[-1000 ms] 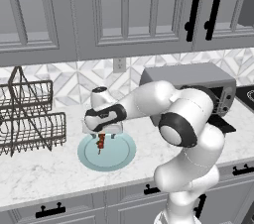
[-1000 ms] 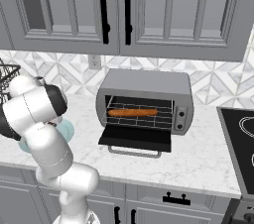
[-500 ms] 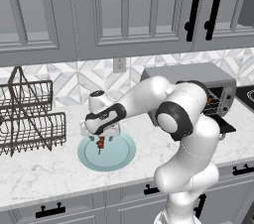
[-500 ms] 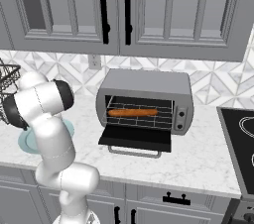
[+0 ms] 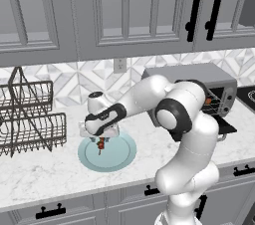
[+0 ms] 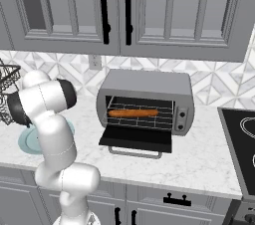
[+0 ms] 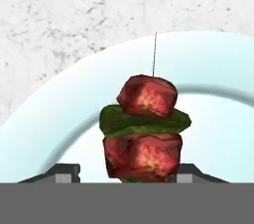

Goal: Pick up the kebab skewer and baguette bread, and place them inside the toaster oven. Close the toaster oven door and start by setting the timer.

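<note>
Hovering gripper (image 5: 101, 138): low over the pale blue plate (image 5: 122, 157), fingertips (image 7: 67, 173) on either side of the kebab skewer (image 7: 144, 129); grip or gap, I cannot tell.
Hand view: red meat chunks, one green slice, thin stick.
Right base view: baguette bread (image 6: 133, 113) on the rack inside the toaster oven (image 6: 144, 102); toaster oven door (image 6: 135, 138) down.
Writing: none readable.

Even, bright rendered light is falling from above; arm (image 5: 169, 104) is casting no visible shadow on counter (image 5: 60, 179); no blur.
</note>
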